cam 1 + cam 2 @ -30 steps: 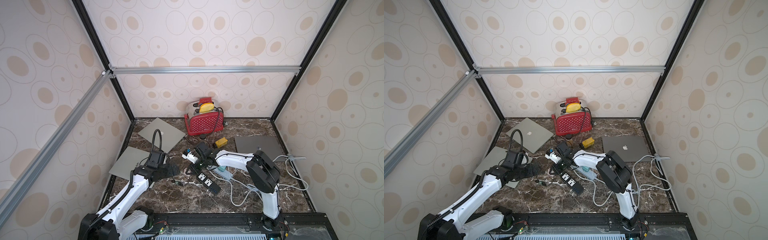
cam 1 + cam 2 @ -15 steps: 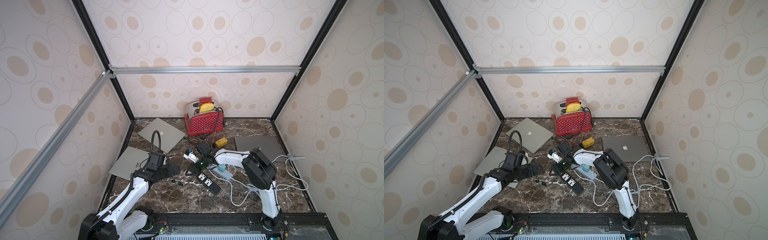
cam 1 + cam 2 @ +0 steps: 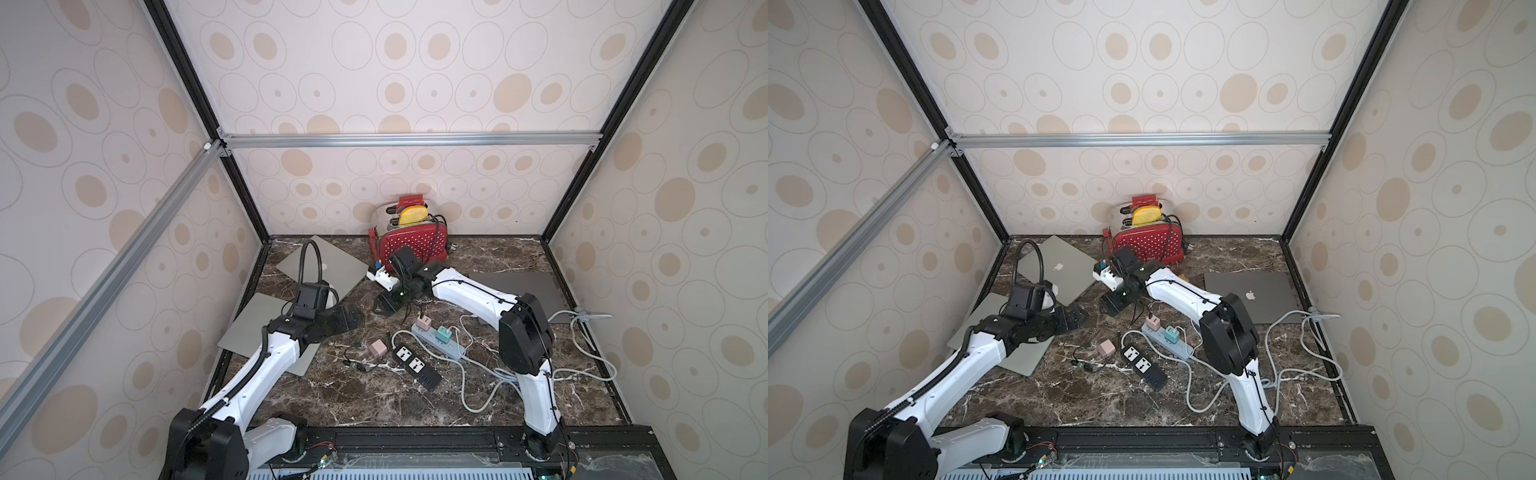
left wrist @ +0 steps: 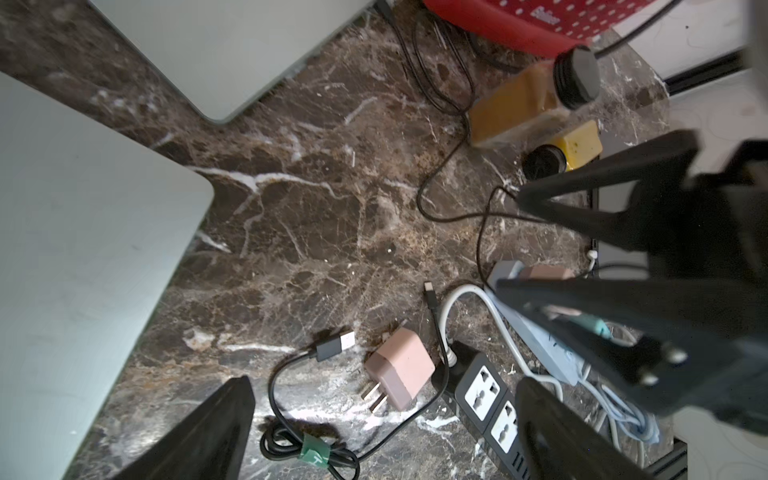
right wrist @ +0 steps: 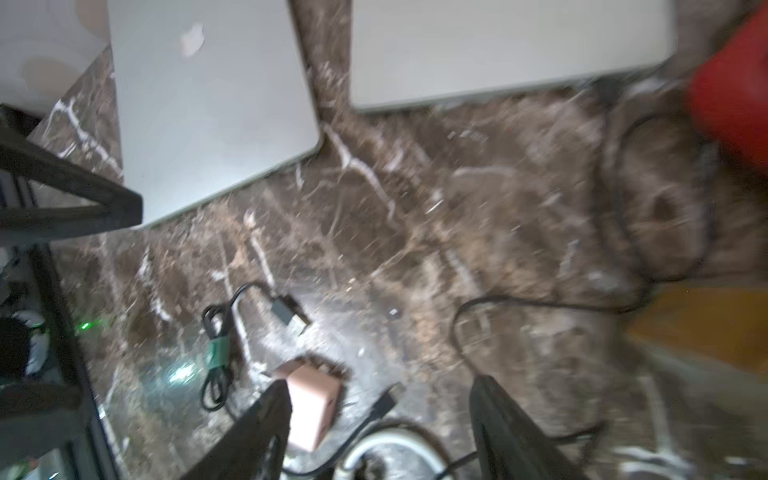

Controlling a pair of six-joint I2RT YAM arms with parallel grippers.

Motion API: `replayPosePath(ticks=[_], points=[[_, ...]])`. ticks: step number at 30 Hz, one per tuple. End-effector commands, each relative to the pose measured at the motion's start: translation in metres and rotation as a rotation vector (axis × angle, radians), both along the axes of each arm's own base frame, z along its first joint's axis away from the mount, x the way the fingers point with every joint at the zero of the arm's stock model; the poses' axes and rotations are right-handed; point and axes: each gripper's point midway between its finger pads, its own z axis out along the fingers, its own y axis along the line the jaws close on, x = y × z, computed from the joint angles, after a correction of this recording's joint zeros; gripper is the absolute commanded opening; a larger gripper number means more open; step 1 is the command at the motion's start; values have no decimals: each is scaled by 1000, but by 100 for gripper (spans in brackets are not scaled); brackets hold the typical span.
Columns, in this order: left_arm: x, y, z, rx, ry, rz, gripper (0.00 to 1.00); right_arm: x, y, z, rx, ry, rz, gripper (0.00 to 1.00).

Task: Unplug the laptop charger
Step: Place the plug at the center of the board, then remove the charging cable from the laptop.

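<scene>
A pink charger (image 3: 424, 322) (image 3: 1152, 323) and a teal one (image 3: 444, 332) sit plugged in a grey power strip (image 3: 451, 348). A thin black cable runs from the strip toward the back. I cannot tell which one is the laptop charger. Another pink charger (image 4: 400, 373) (image 5: 313, 409) lies loose on the marble beside a coiled black cable (image 4: 309, 453). My right gripper (image 3: 388, 305) (image 5: 380, 432) hovers open and holds nothing, with that cable's plug (image 5: 384, 401) on the marble under its gap. Left of it, my left gripper (image 3: 345, 318) (image 4: 382, 432) stands wide open and empty.
A black power strip (image 3: 415, 365) lies in front of the grey one. A red toaster (image 3: 413, 245) stands at the back wall, with two spice bottles (image 4: 515, 110) near it. Silver laptops (image 3: 328, 266) (image 3: 266, 332) lie left, a dark one (image 3: 519, 286) right. Grey cord (image 3: 582, 357) loops at the right.
My right gripper has opened from nearly shut and drawn back a little toward the toaster. The left arm has edged slightly toward the back and stays open.
</scene>
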Motion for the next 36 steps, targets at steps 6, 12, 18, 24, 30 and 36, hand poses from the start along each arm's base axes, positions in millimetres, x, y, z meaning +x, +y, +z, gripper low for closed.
replayPosePath(ticks=[6, 12, 18, 24, 30, 36], points=[[69, 8, 19, 64, -18, -6, 99, 78, -28, -52, -332, -113, -5, 70], [93, 10, 8, 77, 24, -28, 99, 92, -6, -58, -270, -149, 8, 66], [99, 14, -13, 87, 63, -32, 99, 90, 9, -66, -197, -131, 33, 65], [100, 14, -31, 91, 90, -33, 99, 97, 25, -87, -146, -126, 31, 59], [96, 9, -38, 42, 92, -25, 99, 108, 37, -105, -98, -134, -2, 55], [93, 10, -38, 40, 90, -23, 99, 118, 41, -104, -84, -150, -44, 56]])
